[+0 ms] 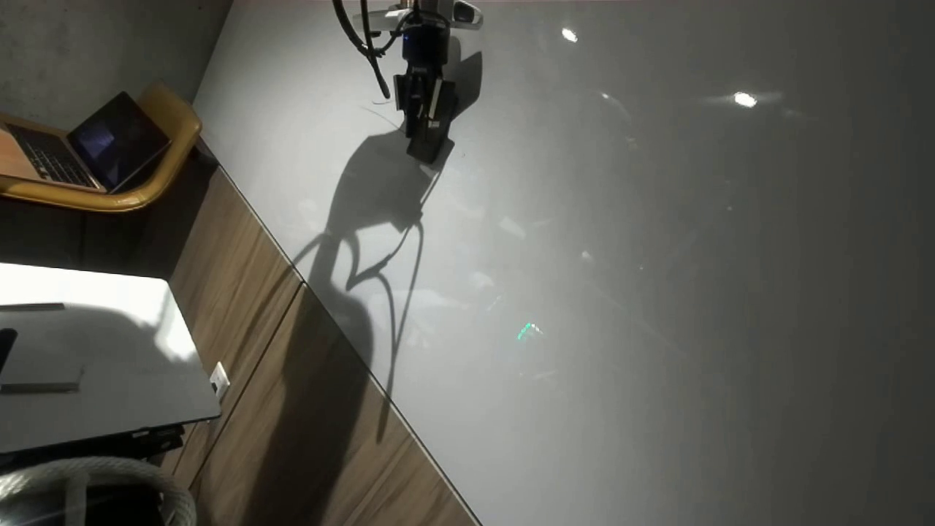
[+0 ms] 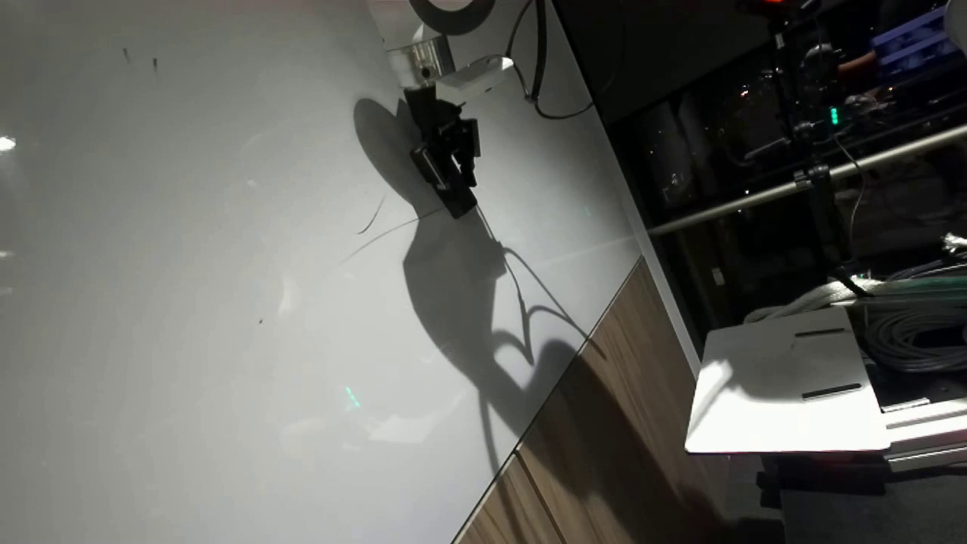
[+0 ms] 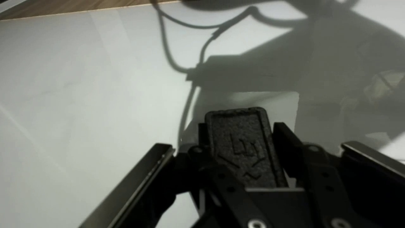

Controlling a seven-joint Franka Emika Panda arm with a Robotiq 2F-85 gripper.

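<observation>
Good look in the wrist view: the end effector [image 3: 242, 141] is clenched on a dark block [image 3: 243, 155], a finger [image 3: 286, 139] gripping it on the right and its mate on the left, with carved lines plain across the block's face. The block's far end pokes out beyond the fingertips over the white surface [image 3: 95, 110]; whether it touches, I can't tell from these angles. Grey shadow of arm and cables spreads around it, and at top left there's a strip of wood [image 3: 88, 4]. Over to an exterior view, where the arm [image 2: 424, 62] reaches in from the far edge, the block aslant at its tip, and just left of it sit two thin dark lines [image 2: 373, 220], the longer one running right up beside it. Two short dashes [image 2: 155, 65] show at far left. Away to the right, well apart, it's a pale slotted plate [image 2: 755, 419] with a cable coil [image 2: 918, 340] just beyond. In an exterior view, far left, a laptop [image 1: 117, 142] lies open on a yellow chair [image 1: 182, 120], and nearer there's a white socket [image 1: 220, 378] on the wood.
</observation>
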